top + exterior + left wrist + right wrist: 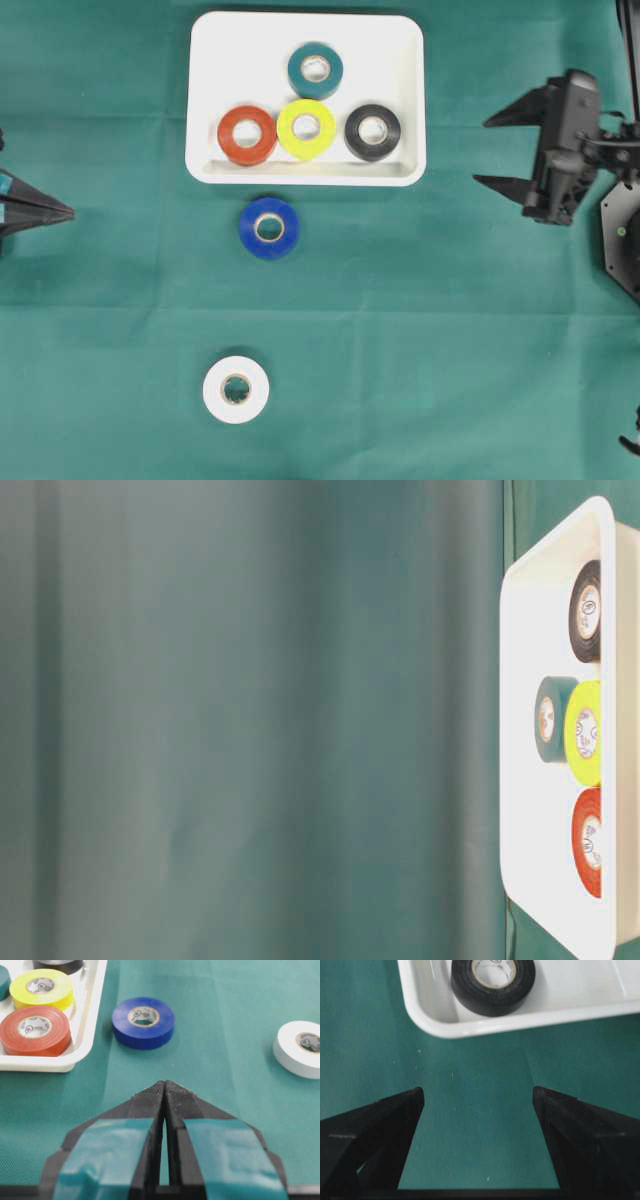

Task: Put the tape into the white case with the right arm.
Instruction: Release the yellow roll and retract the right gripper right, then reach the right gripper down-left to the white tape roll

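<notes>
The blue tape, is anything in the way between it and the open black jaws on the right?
Nothing visible blocks it. Only bare green cloth lies between the right gripper and the blue tape. The white case sits just beyond the tape, and the white tape lies off on the near side.

White case (306,168): shallow rectangular tray with rounded corners and raised rim, lying flat on the green cloth. Inside it lie four tape rolls, all flat: teal (315,70) toward its far side; red (247,134), yellow (306,129) and black (372,131) in a row along its near wall. Blue tape (269,227) lies flat just outside that near wall; white tape (236,389) lies well beyond it.
</notes>
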Available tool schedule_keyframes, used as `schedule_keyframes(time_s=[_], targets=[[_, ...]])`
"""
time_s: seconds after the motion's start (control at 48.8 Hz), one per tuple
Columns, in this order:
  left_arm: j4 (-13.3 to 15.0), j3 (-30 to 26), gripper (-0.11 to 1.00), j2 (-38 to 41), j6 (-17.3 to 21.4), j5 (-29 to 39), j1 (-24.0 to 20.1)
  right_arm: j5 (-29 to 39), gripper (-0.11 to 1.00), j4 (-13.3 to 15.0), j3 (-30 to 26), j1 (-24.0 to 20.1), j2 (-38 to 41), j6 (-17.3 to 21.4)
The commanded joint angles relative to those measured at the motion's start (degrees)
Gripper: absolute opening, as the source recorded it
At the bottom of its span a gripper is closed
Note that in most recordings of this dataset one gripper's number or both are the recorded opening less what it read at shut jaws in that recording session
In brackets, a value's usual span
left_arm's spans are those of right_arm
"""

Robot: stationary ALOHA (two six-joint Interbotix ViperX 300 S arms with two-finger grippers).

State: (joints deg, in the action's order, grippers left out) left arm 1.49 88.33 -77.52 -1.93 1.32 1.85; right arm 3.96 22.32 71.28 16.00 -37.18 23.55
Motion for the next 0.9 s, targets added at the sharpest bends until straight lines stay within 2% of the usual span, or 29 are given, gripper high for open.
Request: schedule_keyframes(time_s=[0.0, 0.164, 0.471, 0.614, 0.88], targets=[[0.0, -0.6, 0.00, 0.4, 0.1, -0.5, -0.2, -0.2, 0.61, 0.1, 1.1, 0.1, -3.0, 0.0], [0.0, -0.7, 0.00, 0.4, 0.1, -0.6, -0.2, 0.3, 0.60, 0.1, 3.6, -0.1, -6.4, 0.0], [0.0, -0.6, 0.00, 0.4, 0.1, -0.6, -0.2, 0.7, 0.61, -0.1, 3.9, -3.3, -7.0, 0.2], [0.0, -0.6, 0.00, 0.4, 0.1, -0.5, -0.2, 0.7, 0.61, -0.6, 4.1, -8.3, -7.0, 0.3], [0.0, -0.6, 0.00, 0.4, 0.0, -0.5, -0.2, 0.8, 0.60, -1.4, 4.2, -21.5, -7.0, 1.8]])
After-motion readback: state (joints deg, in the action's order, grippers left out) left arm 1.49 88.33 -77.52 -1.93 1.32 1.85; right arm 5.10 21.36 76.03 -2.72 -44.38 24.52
